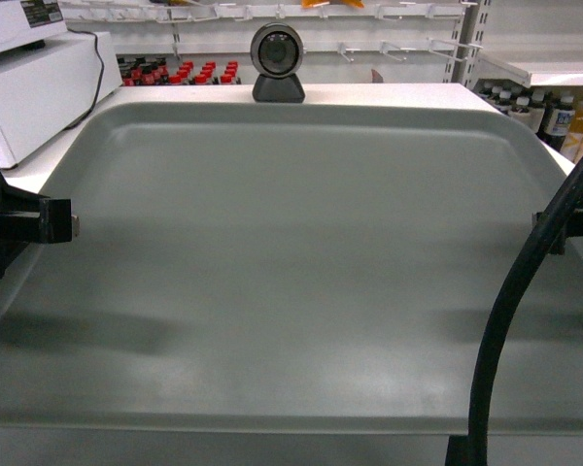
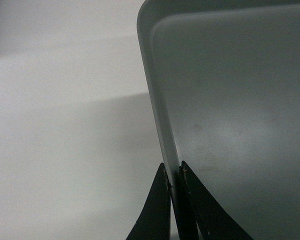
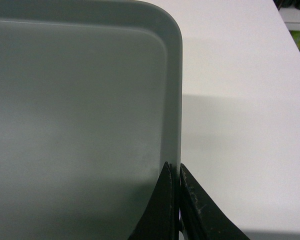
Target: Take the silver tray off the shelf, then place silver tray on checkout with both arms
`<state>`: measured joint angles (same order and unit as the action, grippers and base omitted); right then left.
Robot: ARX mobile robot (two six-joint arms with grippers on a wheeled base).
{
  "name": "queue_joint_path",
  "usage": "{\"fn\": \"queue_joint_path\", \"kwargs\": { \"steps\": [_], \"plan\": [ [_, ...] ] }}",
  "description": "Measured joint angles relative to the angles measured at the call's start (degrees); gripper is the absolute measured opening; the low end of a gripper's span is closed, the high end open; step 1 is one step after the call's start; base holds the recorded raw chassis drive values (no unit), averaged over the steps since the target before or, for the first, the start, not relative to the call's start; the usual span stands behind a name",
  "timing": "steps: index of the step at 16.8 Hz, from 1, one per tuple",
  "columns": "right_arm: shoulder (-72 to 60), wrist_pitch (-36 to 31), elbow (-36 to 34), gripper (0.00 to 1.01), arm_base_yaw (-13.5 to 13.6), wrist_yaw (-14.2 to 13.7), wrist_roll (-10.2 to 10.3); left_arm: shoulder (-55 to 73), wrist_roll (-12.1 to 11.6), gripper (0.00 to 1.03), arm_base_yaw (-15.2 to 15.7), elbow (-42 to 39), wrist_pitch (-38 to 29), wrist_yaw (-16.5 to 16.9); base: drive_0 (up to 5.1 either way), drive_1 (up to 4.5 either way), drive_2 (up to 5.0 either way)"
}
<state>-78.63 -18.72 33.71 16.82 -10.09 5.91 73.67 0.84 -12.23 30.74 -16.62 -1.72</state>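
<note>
Each gripper, left gripper [image 2: 174, 175] and right gripper [image 3: 174, 172], pinches a side rim of the silver tray [image 1: 301, 282], keeping it level over the checkout [image 1: 389, 93], just before the scanner [image 1: 277, 60]

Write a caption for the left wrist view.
Left gripper shut on the silver tray rim above the white checkout.

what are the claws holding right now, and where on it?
Both hold the silver tray. The left claw is pinched on its left side rim, the right claw on its right side rim, one finger inside the rim and one outside.
</note>
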Motion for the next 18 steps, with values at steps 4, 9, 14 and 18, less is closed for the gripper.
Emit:
{"fn": "queue_joint_path", "kwargs": {
  "steps": [4, 9, 14, 18],
  "plan": [
    [0.0, -0.3, 0.0, 0.02, 0.0, 0.0, 0.0, 0.0, 0.0, 0.03, 0.0, 0.0, -0.4, 0.0, -0.1, 4.11, -4.2],
    [0.0, -0.3, 0.0, 0.02, 0.0, 0.0, 0.0, 0.2, 0.0, 0.03, 0.0, 0.0, -0.2, 0.0, -0.1, 4.11, -4.2],
    [0.0, -0.2, 0.0, 0.02, 0.0, 0.0, 0.0, 0.2, 0.0, 0.03, 0.0, 0.1, -0.2, 0.0, 0.0, 0.82, -0.8],
    [0.0, -0.2, 0.0, 0.02, 0.0, 0.0, 0.0, 0.2, 0.0, 0.03, 0.0, 0.1, -0.2, 0.0, 0.0, 0.0, 0.0]
  ]
}}
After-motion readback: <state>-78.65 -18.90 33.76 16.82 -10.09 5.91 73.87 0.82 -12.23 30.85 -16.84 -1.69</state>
